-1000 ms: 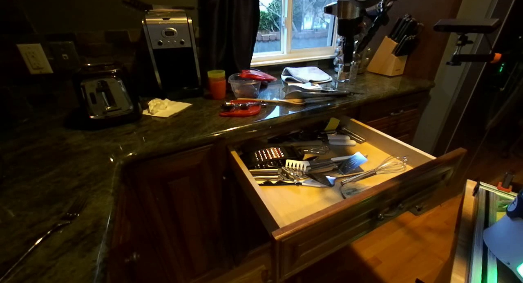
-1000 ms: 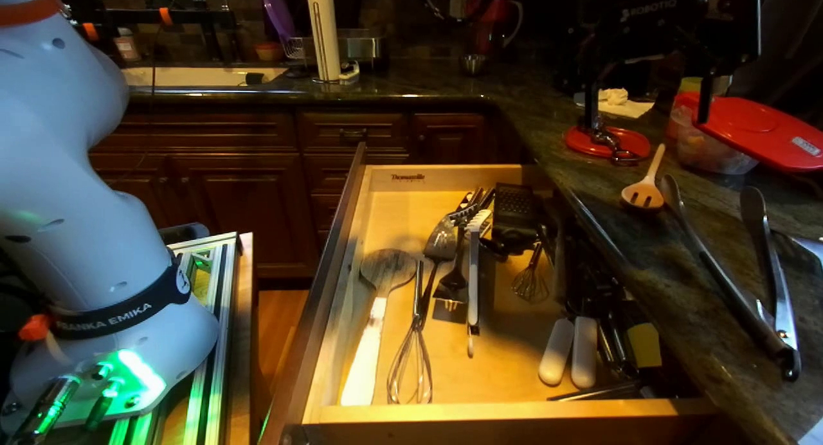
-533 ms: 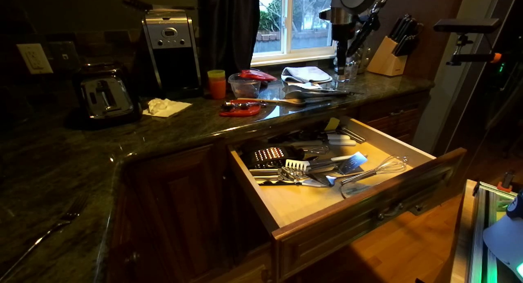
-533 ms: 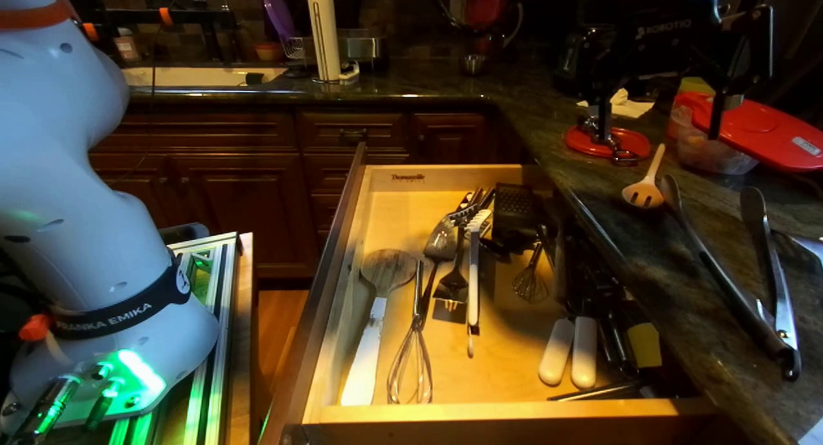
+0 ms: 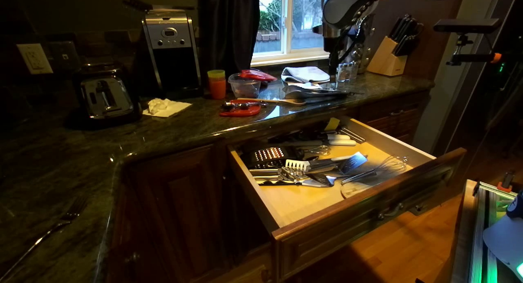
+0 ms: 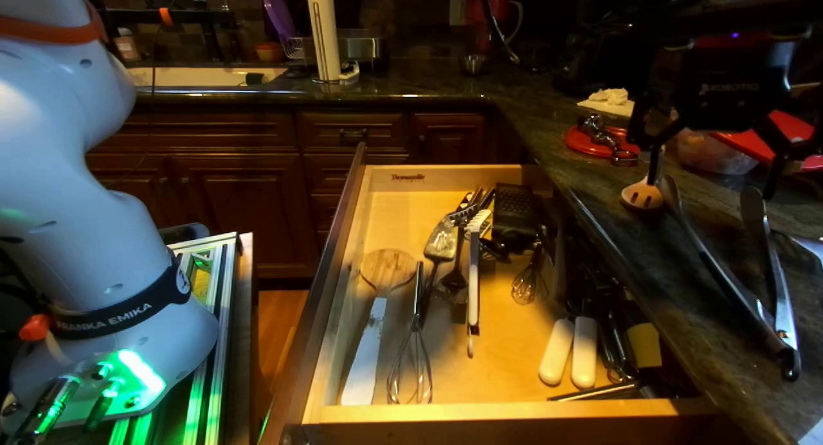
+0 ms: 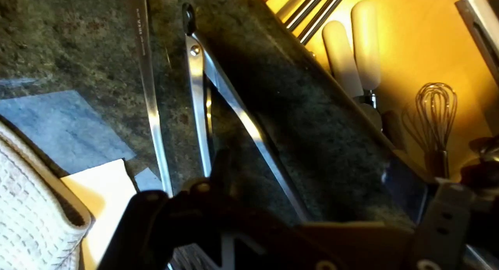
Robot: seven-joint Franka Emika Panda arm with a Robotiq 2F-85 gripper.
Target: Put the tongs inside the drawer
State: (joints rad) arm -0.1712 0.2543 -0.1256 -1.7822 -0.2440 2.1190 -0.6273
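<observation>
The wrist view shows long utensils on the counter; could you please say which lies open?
The tongs: arms spread from a riveted end; the utensil beside them shows one straight shaft.

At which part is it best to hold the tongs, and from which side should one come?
Probably just beside the hinge, from above, closing across both arms. The tongs lie on the counter spread in a V: near the hinge they are narrow; farther along the gap widens, so the open end effector may catch one arm only.
</observation>
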